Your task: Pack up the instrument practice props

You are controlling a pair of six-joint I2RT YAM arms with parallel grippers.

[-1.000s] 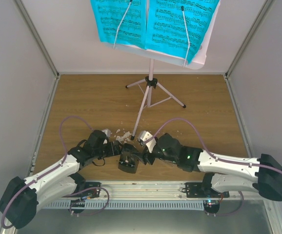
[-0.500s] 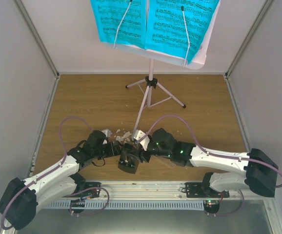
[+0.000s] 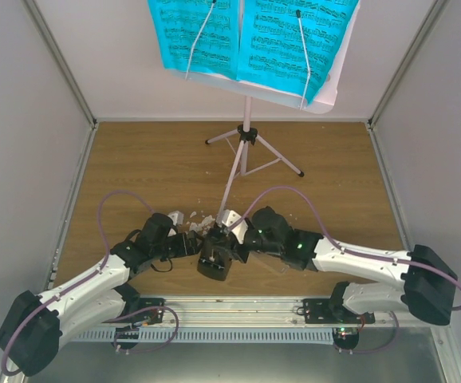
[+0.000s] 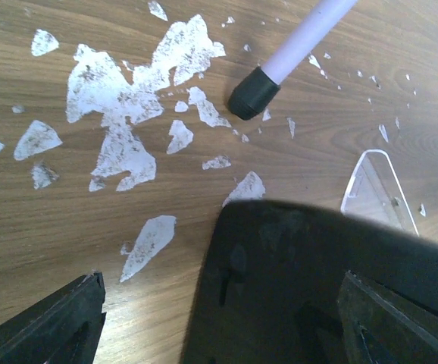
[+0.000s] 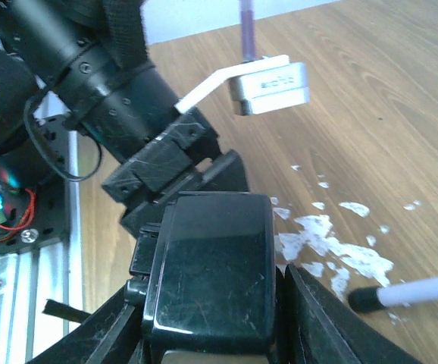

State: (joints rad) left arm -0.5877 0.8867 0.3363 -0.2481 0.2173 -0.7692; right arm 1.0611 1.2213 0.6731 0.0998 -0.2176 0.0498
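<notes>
The pale pink music stand [image 3: 246, 120] stands at the back on its thin tripod and carries two bright blue music sheets [image 3: 201, 33]. One tripod foot [image 4: 252, 92] rests near both grippers. The small black metronome [image 3: 215, 261] sits near the front edge. My right gripper [image 5: 219, 326] is shut on the metronome [image 5: 213, 269], one finger on each side. My left gripper [image 4: 226, 322] is open around the same metronome [image 4: 310, 280]: its left finger [image 4: 52, 326] is well clear of it. A clear cover piece [image 4: 378, 189] lies just beyond the metronome.
Small white scraps [image 4: 120, 98] are scattered on the wooden floor [image 3: 159, 167] around the tripod foot. Grey walls close in the left, right and back. A metal rail [image 3: 238, 307] runs along the front edge by the arm bases.
My right gripper moved left onto the metronome and closed on it. The metronome shifted slightly up and right. The left arm barely moved.
</notes>
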